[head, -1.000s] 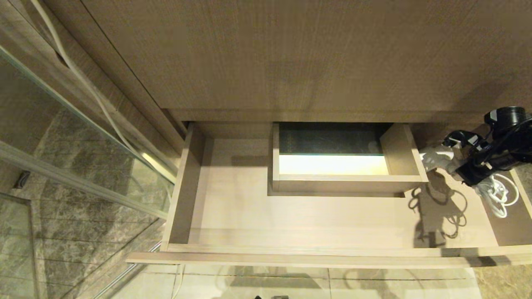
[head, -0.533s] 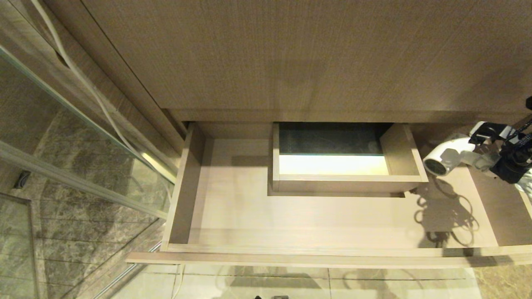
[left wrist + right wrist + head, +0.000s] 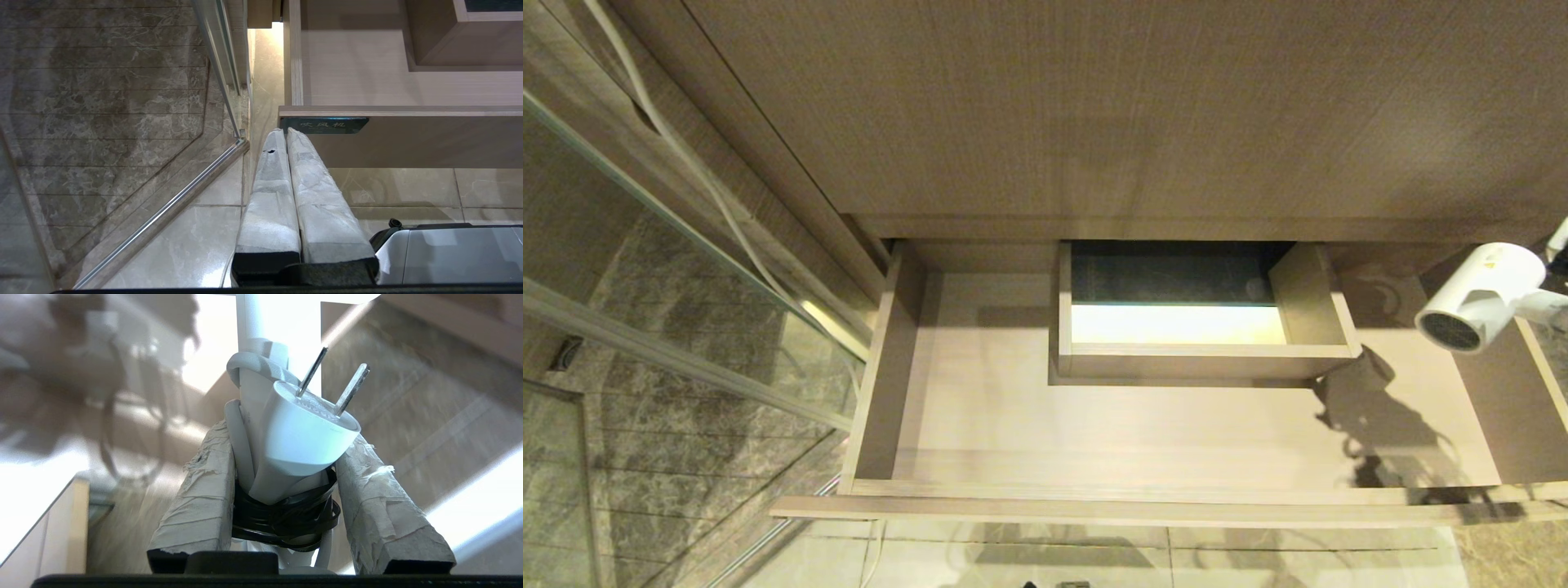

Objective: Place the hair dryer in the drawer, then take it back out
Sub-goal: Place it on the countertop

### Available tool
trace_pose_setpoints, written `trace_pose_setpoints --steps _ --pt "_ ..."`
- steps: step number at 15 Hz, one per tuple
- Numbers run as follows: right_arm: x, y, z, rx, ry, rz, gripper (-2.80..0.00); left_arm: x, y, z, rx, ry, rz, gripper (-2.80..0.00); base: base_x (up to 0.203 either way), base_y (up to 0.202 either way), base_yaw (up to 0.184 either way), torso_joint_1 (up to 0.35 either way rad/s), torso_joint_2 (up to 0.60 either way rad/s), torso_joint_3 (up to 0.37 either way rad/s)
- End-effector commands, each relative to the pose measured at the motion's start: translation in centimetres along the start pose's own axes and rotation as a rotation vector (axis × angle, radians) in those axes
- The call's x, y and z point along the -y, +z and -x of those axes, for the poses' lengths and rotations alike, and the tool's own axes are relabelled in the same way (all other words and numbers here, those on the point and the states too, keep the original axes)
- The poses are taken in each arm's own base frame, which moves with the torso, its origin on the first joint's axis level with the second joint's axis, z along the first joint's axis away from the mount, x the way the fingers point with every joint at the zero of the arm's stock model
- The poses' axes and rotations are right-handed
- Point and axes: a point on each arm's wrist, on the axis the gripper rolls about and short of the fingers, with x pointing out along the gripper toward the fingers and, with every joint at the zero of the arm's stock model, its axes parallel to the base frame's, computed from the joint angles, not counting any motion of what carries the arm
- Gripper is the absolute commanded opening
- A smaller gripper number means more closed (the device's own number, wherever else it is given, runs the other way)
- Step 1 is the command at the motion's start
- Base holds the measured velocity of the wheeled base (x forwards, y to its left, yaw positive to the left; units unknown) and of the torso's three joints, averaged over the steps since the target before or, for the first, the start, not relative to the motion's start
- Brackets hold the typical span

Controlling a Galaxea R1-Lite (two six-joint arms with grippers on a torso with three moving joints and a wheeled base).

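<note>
The white hair dryer (image 3: 1478, 294) hangs over the right end of the open drawer (image 3: 980, 408), its grey mesh grille (image 3: 1450, 331) facing the drawer front. It throws a shadow on the drawer floor. In the right wrist view my right gripper (image 3: 286, 441) is shut on the hair dryer's handle (image 3: 251, 388), with the white plug (image 3: 302, 433) and black-banded cord bundled between the fingers. This gripper is outside the head view. My left gripper (image 3: 284, 132) is shut and empty, parked low just before the drawer front (image 3: 408, 139), near its dark label (image 3: 324, 125).
A boxed cut-out (image 3: 1201, 359) stands at the back middle of the drawer. A tall wood-grain panel (image 3: 1094, 106) rises above it. A glass shower door (image 3: 670, 269) with a metal rail stands to the left. My base (image 3: 449, 253) sits on the tiled floor below.
The hair dryer has risen from the drawer's right end and swung rightward, its cord lifted off the drawer floor. The right gripper has passed out of the head view's right edge.
</note>
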Motion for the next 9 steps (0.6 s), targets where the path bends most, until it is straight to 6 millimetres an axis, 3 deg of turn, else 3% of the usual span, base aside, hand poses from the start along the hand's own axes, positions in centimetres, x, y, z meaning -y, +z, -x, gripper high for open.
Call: trace_pose_setpoints --steps 1,5,7,9 --pt "-0.7 -0.5 6.2 0.039 -0.089 0.006 -2.8 0.0 0.0 0.0 0.0 0.0 0.0 -2.8 0.0 0.0 0.0 0.0 0.0 0.0" --pt "-3.0 -1.7 15.6 0.124 -0.268 0.007 -2.8 0.0 0.0 0.0 0.0 0.0 0.0 -2.8 0.0 0.0 0.0 0.0 0.0 0.0" --pt "-3.3 -1.9 18.1 0.167 -0.331 0.009 -2.8 0.0 0.0 0.0 0.0 0.0 0.0 -2.8 0.0 0.0 0.0 0.0 0.0 0.0" --pt "-2.3 -1.3 21.1 0.28 -0.419 0.019 -2.8 0.0 0.0 0.0 0.0 0.0 0.0 -2.8 0.0 0.0 0.0 0.0 0.0 0.0"
